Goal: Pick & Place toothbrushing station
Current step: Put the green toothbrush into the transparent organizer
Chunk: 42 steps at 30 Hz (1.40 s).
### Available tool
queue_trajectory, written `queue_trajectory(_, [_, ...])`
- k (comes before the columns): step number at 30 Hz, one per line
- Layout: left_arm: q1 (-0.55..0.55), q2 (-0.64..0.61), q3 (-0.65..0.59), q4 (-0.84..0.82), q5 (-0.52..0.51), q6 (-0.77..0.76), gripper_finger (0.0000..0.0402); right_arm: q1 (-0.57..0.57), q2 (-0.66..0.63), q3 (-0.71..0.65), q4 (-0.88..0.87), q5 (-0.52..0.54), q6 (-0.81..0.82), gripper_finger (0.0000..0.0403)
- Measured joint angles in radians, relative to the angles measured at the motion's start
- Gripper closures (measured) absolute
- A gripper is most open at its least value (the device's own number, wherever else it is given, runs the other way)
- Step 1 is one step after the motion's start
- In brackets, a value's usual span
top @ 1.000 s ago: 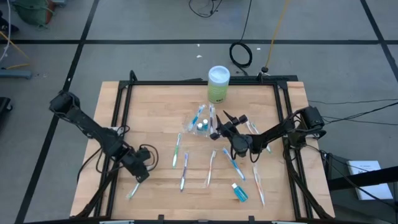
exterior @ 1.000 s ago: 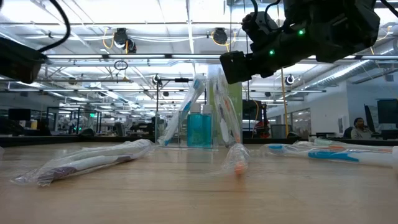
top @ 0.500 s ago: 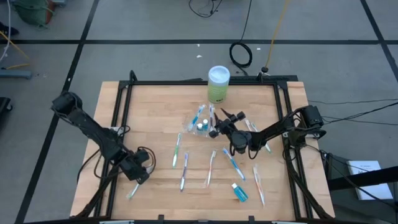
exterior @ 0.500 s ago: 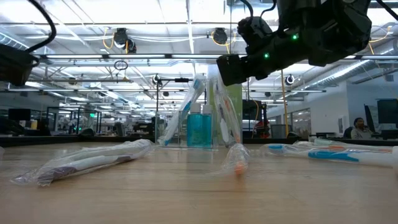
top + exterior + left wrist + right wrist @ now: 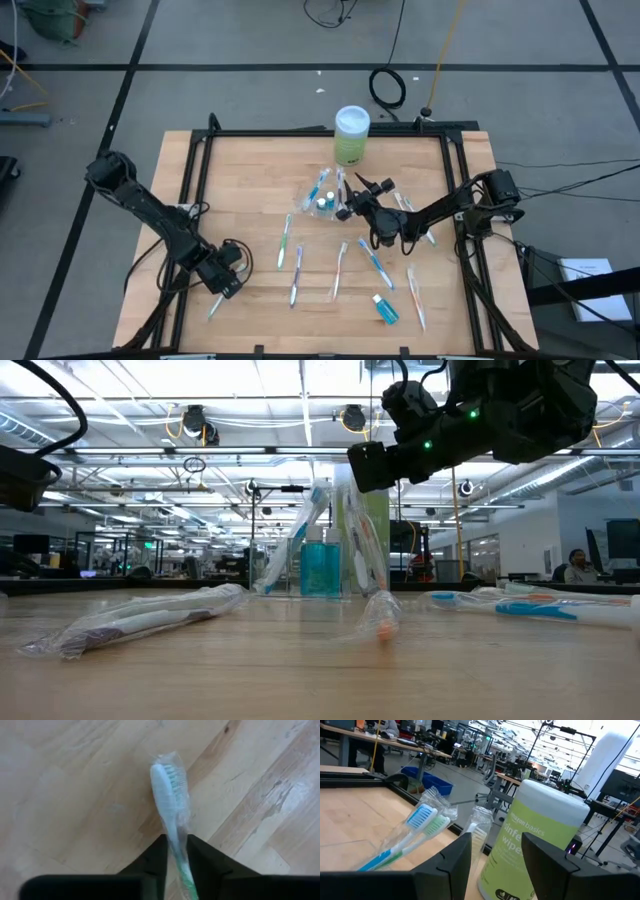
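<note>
A wrapped green-and-white toothbrush [image 5: 170,795] lies flat on the wood near the table's front left corner [image 5: 214,306]. My left gripper [image 5: 176,839] points steeply down over it [image 5: 221,290] and is still closing on it. The toothbrushing station [image 5: 322,195], a clear holder with brushes and a blue bottle [image 5: 320,565], stands at the table's middle. My right gripper [image 5: 352,198] hangs level and open just right of the station, touching nothing. Its wrist view [image 5: 496,839] looks past the station's brushes [image 5: 422,822]. My left gripper is closing on the toothbrush's handle [image 5: 176,845], just below the bristle head, with its two fingers. The fingers come from above, slanting down, and stand on either side of the handle. The brush lies flat on the wood in its clear wrapper, head pointing away from the gripper.
A green white-lidded wipes canister [image 5: 351,135] stands behind the station. Several wrapped toothbrushes [image 5: 297,275] lie scattered across the table's middle and right, with a blue tube [image 5: 385,308] near the front. A black rail frame [image 5: 190,190] borders the table.
My left gripper has sunk a little over the toothbrush at the front left.
</note>
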Motion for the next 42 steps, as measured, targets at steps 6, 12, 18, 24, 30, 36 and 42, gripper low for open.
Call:
queue_trajectory(6, [0.016, -0.038, 0.024, 0.047, -0.126, 0.121, 0.0392, 0.0, 0.0, 0.0, -0.002, 0.0, 0.0, 0.0238])
queue_trajectory(12, [0.087, -0.09, 0.127, 0.056, -0.422, 0.437, 0.037, 0.0, 0.0, 0.0, -0.006, -0.051, 0.04, 0.0238])
queue_trajectory(18, [0.209, -0.127, 0.24, 0.131, -0.801, 0.839, 0.0368, 0.0, 0.0, 0.0, -0.009, -0.251, 0.134, 0.0238])
queue_trajectory(24, [0.404, -0.142, 0.256, 0.585, -0.665, 1.353, 0.0367, 0.016, 0.0, 0.0, -0.035, -0.399, 0.26, 0.0238])
queue_trajectory(30, [0.61, -0.112, 0.256, 0.838, -0.332, 1.589, 0.0367, 0.052, 0.0, 0.0, -0.079, -0.443, 0.351, 0.0238])
queue_trajectory(36, [0.777, -0.001, 0.213, 0.954, -0.249, 1.551, 0.0366, 0.108, 0.001, 0.0, -0.143, -0.443, 0.369, 0.0238])
queue_trajectory(42, [0.86, 0.096, 0.163, 1.016, -0.227, 1.478, 0.0366, 0.163, 0.001, 0.0, -0.174, -0.442, 0.41, 0.0238])
